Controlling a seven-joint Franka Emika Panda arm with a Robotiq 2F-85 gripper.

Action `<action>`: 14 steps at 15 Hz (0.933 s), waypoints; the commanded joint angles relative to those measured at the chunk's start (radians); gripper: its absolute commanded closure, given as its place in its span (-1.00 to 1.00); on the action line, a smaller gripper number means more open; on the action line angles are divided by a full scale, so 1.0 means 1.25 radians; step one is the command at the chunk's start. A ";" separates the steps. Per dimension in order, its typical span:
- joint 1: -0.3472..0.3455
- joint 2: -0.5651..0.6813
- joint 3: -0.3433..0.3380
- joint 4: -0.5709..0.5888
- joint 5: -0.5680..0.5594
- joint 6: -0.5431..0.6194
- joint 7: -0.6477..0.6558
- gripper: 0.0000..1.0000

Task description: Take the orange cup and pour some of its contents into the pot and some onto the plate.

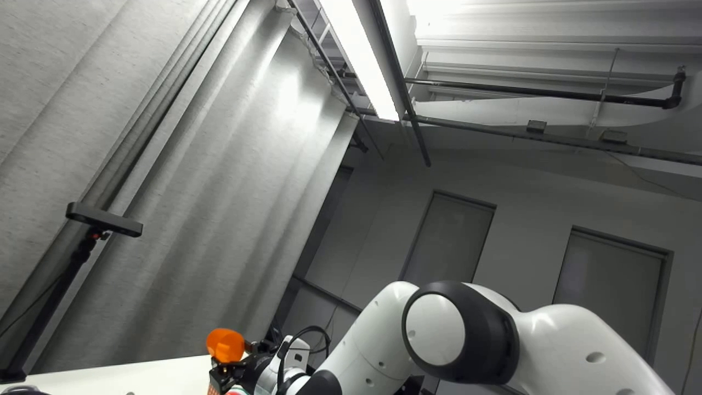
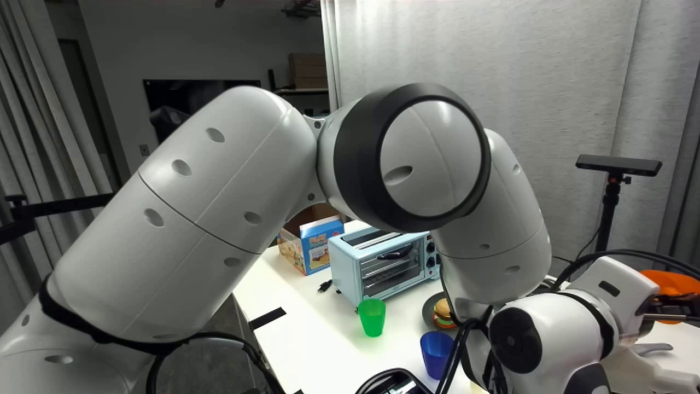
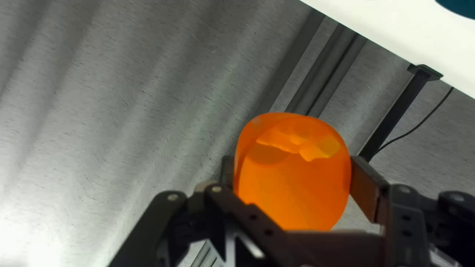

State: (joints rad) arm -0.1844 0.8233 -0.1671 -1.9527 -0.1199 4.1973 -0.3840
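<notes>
The orange cup (image 1: 225, 345) is held up above the white table (image 1: 131, 376). It also shows at the right edge of an exterior view (image 2: 671, 282), partly behind the arm. In the wrist view the cup (image 3: 297, 193) sits between the two fingers of my gripper (image 3: 293, 172), which touch its sides. Small yellow-orange pieces show through its wall. The cup looks tilted; which way its mouth points I cannot tell. A dark grey plate (image 2: 431, 316) with a toy burger on it is partly behind the arm. I cannot make out the pot for certain.
A light blue toaster oven (image 2: 345, 268), a toy box (image 2: 318, 246), a green cup (image 2: 372, 317) and a blue cup (image 2: 436, 354) stand on the table. A camera stand (image 2: 608, 208) is beyond it. A dark teal thing (image 3: 462, 6) and a dark purple rim (image 1: 23, 390) show at frame edges.
</notes>
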 commanded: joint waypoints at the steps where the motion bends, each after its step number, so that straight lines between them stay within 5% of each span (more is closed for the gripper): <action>1: 0.017 -0.005 -0.016 0.013 0.020 -0.045 0.045 -0.02; 14: 0.021 -0.006 0.057 0.139 0.004 -0.403 0.209 -0.02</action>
State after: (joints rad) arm -0.1565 0.8204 -0.1154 -1.8352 -0.1160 3.7921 -0.1753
